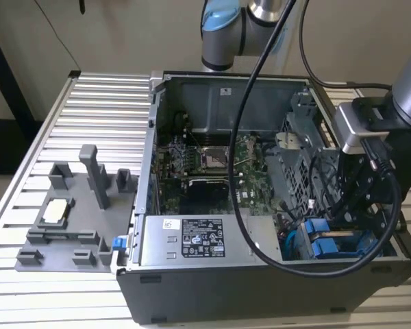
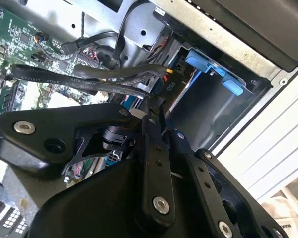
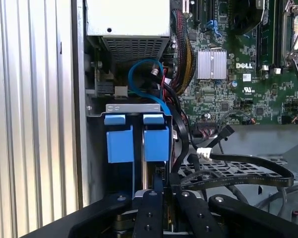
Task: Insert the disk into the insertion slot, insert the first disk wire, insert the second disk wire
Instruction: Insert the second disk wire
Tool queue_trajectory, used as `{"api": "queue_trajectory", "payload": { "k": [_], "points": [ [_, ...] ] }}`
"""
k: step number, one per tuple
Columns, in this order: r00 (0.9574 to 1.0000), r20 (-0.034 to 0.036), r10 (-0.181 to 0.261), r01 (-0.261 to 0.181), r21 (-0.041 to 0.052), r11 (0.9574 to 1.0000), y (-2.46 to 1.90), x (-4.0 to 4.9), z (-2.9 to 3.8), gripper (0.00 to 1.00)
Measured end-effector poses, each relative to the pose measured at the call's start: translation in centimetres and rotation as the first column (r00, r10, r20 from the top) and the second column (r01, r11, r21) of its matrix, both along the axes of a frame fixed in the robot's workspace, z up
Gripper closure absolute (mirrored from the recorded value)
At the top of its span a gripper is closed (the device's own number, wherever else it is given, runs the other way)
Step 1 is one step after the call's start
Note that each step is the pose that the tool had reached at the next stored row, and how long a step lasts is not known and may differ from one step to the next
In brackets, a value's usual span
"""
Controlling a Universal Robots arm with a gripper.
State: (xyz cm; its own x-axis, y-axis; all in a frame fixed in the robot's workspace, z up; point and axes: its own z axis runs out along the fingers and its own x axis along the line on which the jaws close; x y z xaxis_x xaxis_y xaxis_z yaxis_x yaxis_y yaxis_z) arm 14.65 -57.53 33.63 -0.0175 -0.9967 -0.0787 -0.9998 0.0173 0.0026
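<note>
Two blue-fronted carriers sit side by side in the drive bay of the open computer case [image 1: 212, 301]. The disk [image 3: 156, 144] is the one in line with my fingers, seated in its insertion slot, and it also shows as a blue frame [image 2: 208, 67] in the second wrist view. My gripper [image 3: 161, 184] hangs just behind that carrier, its fingertips [image 2: 150, 110] nearly closed. A flat black disk wire [image 2: 89, 85] runs into the pinch. A second black wire [image 2: 119, 69] runs above the first toward a connector [image 2: 167, 74] at the drive's back.
The motherboard [image 3: 248, 74], a heatsink [image 3: 211, 64] and a blue cable loop [image 3: 139, 74] lie beyond the bay. Black cables [image 3: 238, 171] crowd the space beside my fingers. On the slatted table, at the exterior view's left, stands a grey fixture [image 1: 75, 226].
</note>
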Motion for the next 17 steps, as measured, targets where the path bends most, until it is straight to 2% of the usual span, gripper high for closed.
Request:
{"api": "queue_trajectory", "payload": {
  "k": [9,10,11,13,17],
  "points": [
    [1.0000,0.0000,0.000,0.000,0.0009,1.0000,-0.01,0.02,-0.08,0.82],
    [1.0000,0.0000,0.000,0.000,0.0007,1.0000,-0.02,0.02,-0.05,0.76],
    [1.0000,0.0000,0.000,0.000,0.0006,1.0000,-0.02,0.02,0.07,0.76],
    [1.0000,0.0000,0.000,0.000,0.0006,1.0000,-0.02,0.01,0.78,0.76],
    [1.0000,0.0000,0.000,0.000,0.0006,1.0000,-0.02,0.01,2.61,0.76]
  ]
}}
